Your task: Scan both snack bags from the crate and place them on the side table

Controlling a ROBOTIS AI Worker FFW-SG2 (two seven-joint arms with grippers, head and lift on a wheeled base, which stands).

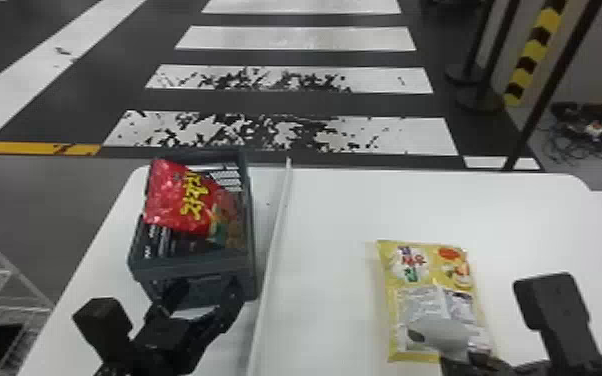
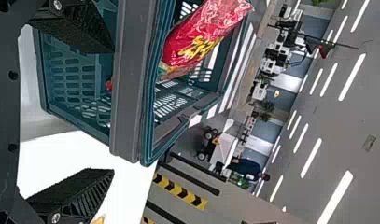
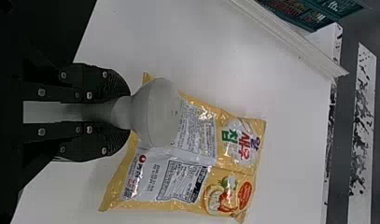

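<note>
The red snack bag (image 1: 172,197) leans inside the dark crate (image 1: 192,267). My left gripper (image 1: 200,300) stands open at the crate's near side, nothing held. In the left wrist view, the spread fingers of my left gripper (image 2: 110,112) flank the crate (image 2: 127,93), with the red bag (image 2: 197,42) beyond the rim. My right gripper (image 1: 465,356) is shut on a grey scanner (image 1: 437,332) above the yellow snack bag (image 1: 432,285), which lies flat on the white table. In the right wrist view, my right gripper (image 3: 117,112) grips the scanner (image 3: 155,112), partly covering the yellow bag (image 3: 187,154).
A raised pale strip (image 1: 272,250) runs along the white table (image 1: 335,215) between the crate and the yellow bag. Left of the table stands a wire rack (image 1: 12,300). Barrier posts (image 1: 485,75) rise from the floor at the right rear.
</note>
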